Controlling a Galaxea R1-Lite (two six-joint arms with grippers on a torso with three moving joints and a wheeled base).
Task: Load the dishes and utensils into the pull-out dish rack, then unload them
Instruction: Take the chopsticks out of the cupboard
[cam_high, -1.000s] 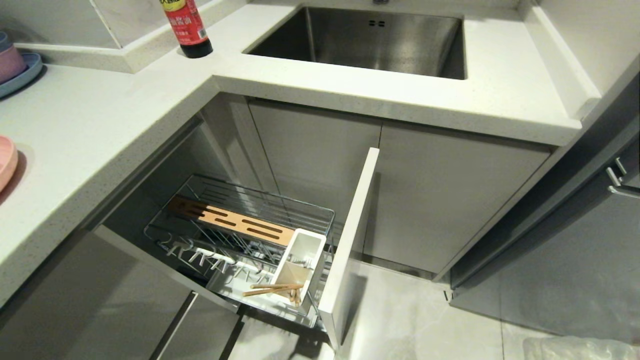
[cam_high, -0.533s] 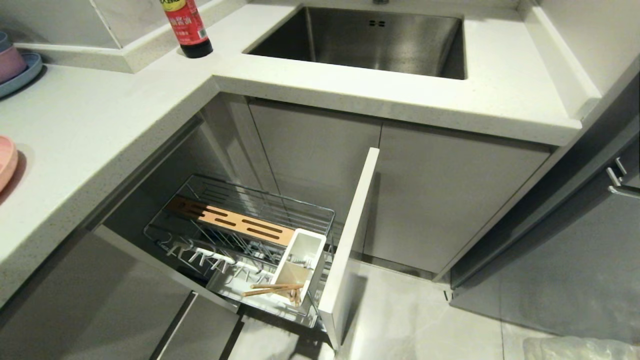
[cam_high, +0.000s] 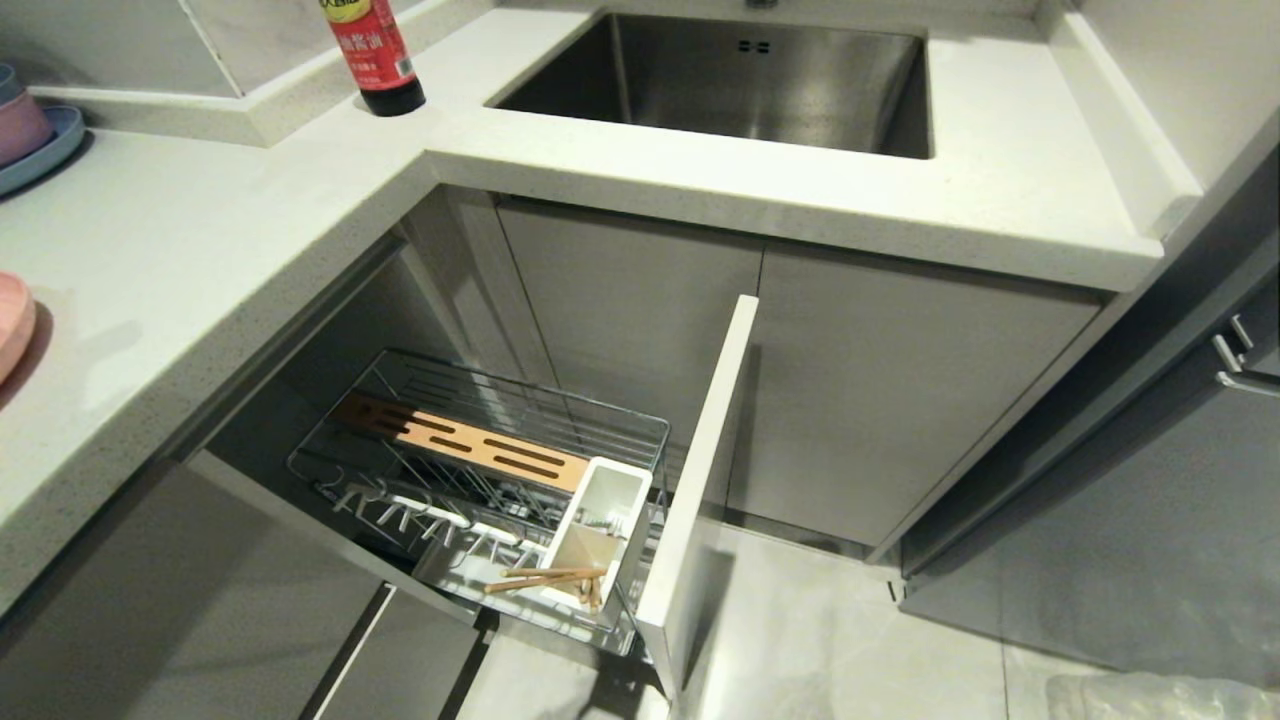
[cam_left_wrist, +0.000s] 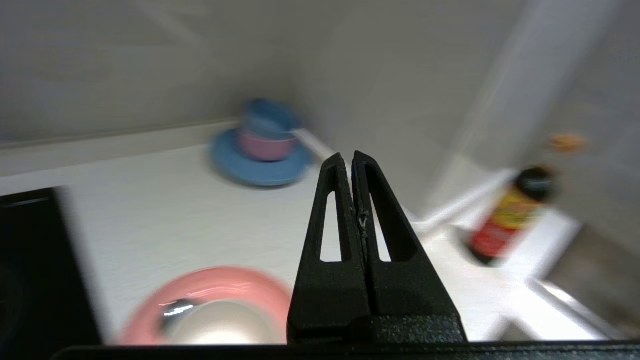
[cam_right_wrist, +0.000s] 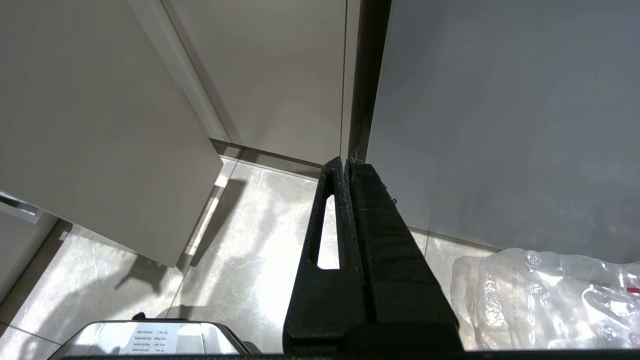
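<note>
Two chopsticks (cam_high: 545, 578) lie across the rack (cam_high: 480, 470) by its caddy (cam_high: 600, 525); your plate (cam_high: 12, 325) sits at the counter's (cam_high: 200, 260) left edge. Left gripper (cam_left_wrist: 349, 160), clenched empty, hovers above the plate (cam_left_wrist: 210, 285) and bowl (cam_left_wrist: 222, 325), nearer them. Right gripper (cam_right_wrist: 345, 165), clenched, hangs above the floor (cam_right_wrist: 240, 240).

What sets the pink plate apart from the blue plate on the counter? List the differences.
The pink plate holds a cream-white bowl; the blue plate carries stacked pink and blue bowls. The pink plate lies nearer the shut left gripper; the blue plate sits back by the wall. Both are round and rest flat on the countertop.
</note>
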